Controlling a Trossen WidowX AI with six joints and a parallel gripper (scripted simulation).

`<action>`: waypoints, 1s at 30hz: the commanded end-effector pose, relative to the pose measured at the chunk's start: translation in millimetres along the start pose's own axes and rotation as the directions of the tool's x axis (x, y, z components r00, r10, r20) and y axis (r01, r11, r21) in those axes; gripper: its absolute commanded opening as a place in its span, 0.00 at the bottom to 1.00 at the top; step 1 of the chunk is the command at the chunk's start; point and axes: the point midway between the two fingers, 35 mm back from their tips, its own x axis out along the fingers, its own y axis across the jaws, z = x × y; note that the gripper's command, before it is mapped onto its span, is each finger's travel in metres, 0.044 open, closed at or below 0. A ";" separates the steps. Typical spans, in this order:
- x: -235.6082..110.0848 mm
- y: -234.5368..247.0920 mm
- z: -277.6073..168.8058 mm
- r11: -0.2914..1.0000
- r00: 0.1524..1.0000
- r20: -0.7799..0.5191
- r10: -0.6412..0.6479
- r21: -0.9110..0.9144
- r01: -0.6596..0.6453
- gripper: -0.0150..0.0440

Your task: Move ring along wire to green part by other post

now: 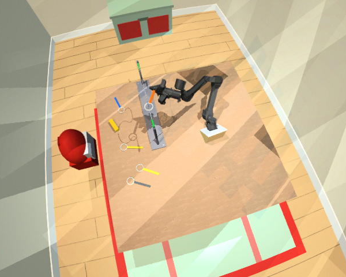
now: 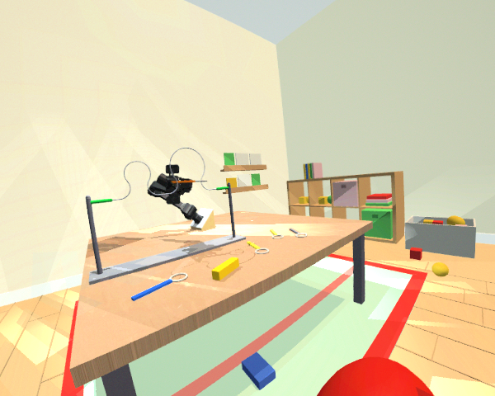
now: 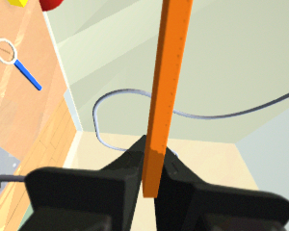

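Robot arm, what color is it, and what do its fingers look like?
The arm is dark grey, almost black, all over, made of slim bars joined by chunky round joints. It stands on a small pale block. A little dark box sits on top near the wrist. The fingers are two thick black wedges that narrow toward their tips. No cables, stickers or markings show.
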 end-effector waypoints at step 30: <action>-27.2 115.5 44.3 0.691 0.943 0.103 0.316 0.656 -0.303 0.00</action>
